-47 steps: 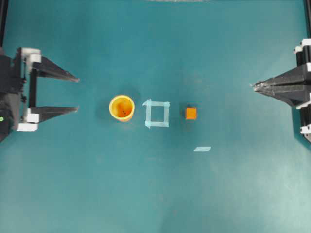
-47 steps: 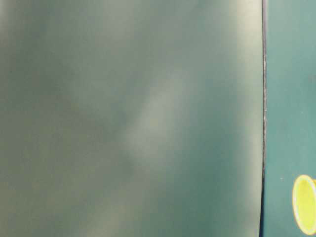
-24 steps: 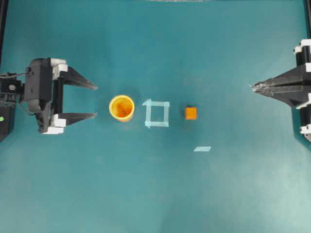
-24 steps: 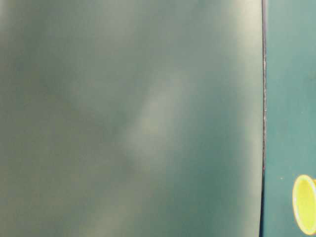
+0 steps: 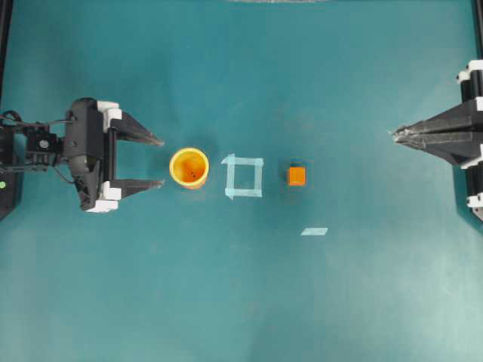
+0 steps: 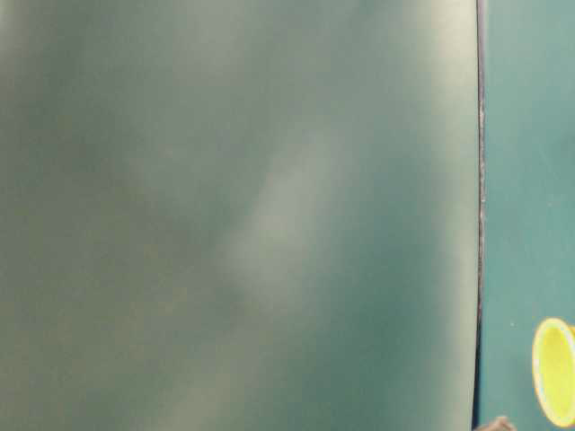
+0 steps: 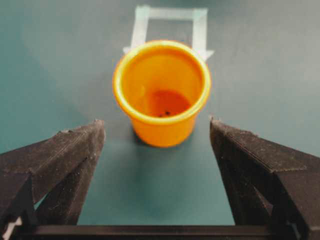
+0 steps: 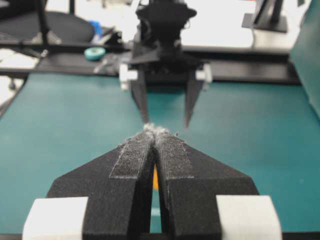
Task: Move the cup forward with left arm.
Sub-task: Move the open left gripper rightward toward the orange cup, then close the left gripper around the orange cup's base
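The yellow-orange cup (image 5: 189, 167) stands upright on the teal table, left of centre. My left gripper (image 5: 161, 161) is open just to its left, fingertips a little short of the cup and spread wider than it. In the left wrist view the cup (image 7: 161, 95) sits ahead of the two black fingers (image 7: 70, 150), centred between them and untouched. At table level only the cup's rim (image 6: 555, 372) shows at the right edge. My right gripper (image 5: 394, 134) stays at the far right, shut and empty, its pads pressed together (image 8: 157, 131).
A pale tape square (image 5: 244, 176) lies just right of the cup, then a small orange cube (image 5: 296, 176). A short tape strip (image 5: 314, 231) lies nearer the front. A blurred grey-green surface fills most of the table-level view.
My left gripper has travelled right across the table toward the cup, jaws staying wide open. The cup, the cube and the right arm have not moved.
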`<state>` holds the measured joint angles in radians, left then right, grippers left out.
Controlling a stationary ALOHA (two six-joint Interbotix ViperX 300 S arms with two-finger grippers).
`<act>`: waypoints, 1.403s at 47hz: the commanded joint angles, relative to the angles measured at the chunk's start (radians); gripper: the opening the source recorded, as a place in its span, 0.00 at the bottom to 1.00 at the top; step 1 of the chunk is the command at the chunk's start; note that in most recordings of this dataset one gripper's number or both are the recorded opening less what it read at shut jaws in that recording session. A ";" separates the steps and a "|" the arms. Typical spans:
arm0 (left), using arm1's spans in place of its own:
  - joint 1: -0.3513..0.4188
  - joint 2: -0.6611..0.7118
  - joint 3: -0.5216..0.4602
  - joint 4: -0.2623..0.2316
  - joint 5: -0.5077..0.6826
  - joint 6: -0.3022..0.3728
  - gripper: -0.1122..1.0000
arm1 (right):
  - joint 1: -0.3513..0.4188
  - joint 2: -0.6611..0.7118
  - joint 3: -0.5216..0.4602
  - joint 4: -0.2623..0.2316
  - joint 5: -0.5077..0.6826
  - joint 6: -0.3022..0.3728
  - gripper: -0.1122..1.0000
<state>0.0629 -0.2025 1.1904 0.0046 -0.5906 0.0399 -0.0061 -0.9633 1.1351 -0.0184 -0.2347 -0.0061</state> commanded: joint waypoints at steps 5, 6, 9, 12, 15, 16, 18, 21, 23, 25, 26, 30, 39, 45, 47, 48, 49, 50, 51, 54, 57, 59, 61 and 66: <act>0.000 0.054 -0.012 -0.002 -0.051 -0.006 0.84 | -0.002 -0.003 -0.034 -0.002 -0.002 -0.002 0.10; -0.002 0.060 -0.014 -0.002 -0.052 -0.006 0.84 | -0.002 -0.003 -0.034 -0.003 0.000 -0.002 0.10; -0.008 0.074 -0.020 -0.002 -0.054 -0.006 0.84 | 0.000 -0.005 -0.035 -0.003 0.008 -0.002 0.10; -0.015 0.089 -0.023 -0.002 -0.055 -0.006 0.84 | -0.002 -0.008 -0.041 -0.002 0.018 -0.002 0.10; -0.021 0.101 -0.029 -0.002 -0.057 -0.006 0.84 | -0.002 -0.009 -0.046 -0.003 0.029 -0.003 0.10; -0.023 0.104 -0.031 -0.002 -0.057 -0.008 0.84 | -0.002 -0.011 -0.048 -0.003 0.032 -0.003 0.10; -0.025 0.110 -0.035 -0.002 -0.060 -0.008 0.84 | -0.002 -0.012 -0.051 -0.005 0.037 -0.005 0.10; -0.023 0.121 -0.043 -0.002 -0.061 -0.008 0.84 | -0.002 -0.014 -0.057 -0.006 0.041 -0.005 0.10; -0.023 0.130 -0.051 -0.002 -0.061 -0.006 0.84 | -0.002 -0.015 -0.057 -0.006 0.041 -0.005 0.10; -0.023 0.140 -0.055 -0.002 -0.063 -0.008 0.84 | -0.002 -0.017 -0.057 -0.008 0.041 -0.005 0.10; -0.023 0.144 -0.058 -0.002 -0.063 -0.008 0.84 | -0.002 -0.017 -0.057 -0.008 0.041 -0.005 0.10; -0.025 0.170 -0.074 -0.002 -0.069 -0.008 0.84 | -0.002 -0.017 -0.058 -0.008 0.041 -0.005 0.10; -0.023 0.215 -0.106 -0.002 -0.084 -0.006 0.84 | -0.002 -0.017 -0.061 -0.006 0.041 -0.005 0.10; -0.023 0.241 -0.130 -0.002 -0.084 -0.006 0.84 | -0.002 -0.017 -0.063 -0.008 0.041 -0.005 0.10; -0.021 0.253 -0.141 -0.002 -0.086 -0.006 0.84 | -0.002 -0.017 -0.064 -0.008 0.041 -0.005 0.10; -0.021 0.256 -0.146 -0.002 -0.084 -0.006 0.84 | -0.002 -0.017 -0.064 -0.008 0.041 -0.005 0.10; -0.018 0.259 -0.149 -0.002 -0.086 -0.005 0.84 | -0.002 -0.017 -0.064 -0.008 0.041 -0.005 0.10; -0.017 0.262 -0.152 -0.002 -0.086 -0.006 0.84 | -0.002 -0.017 -0.064 -0.008 0.041 -0.005 0.10; -0.015 0.265 -0.155 -0.002 -0.086 -0.005 0.84 | -0.002 -0.017 -0.064 -0.008 0.041 -0.005 0.10; -0.011 0.270 -0.161 -0.002 -0.086 -0.005 0.84 | -0.002 -0.017 -0.066 -0.008 0.041 -0.005 0.10; -0.002 0.272 -0.167 -0.002 -0.084 -0.005 0.84 | -0.002 -0.017 -0.066 -0.008 0.041 -0.005 0.10; 0.005 0.272 -0.170 -0.002 -0.086 -0.005 0.84 | -0.002 -0.017 -0.066 -0.006 0.041 -0.005 0.10; 0.009 0.272 -0.173 -0.002 -0.086 -0.005 0.84 | -0.002 -0.017 -0.066 -0.006 0.041 -0.005 0.10; 0.018 0.273 -0.179 -0.002 -0.086 -0.002 0.83 | -0.002 -0.017 -0.067 -0.008 0.041 -0.005 0.10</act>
<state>0.0706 0.0798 1.0293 0.0046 -0.6657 0.0383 -0.0061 -0.9833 1.0983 -0.0245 -0.1887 -0.0092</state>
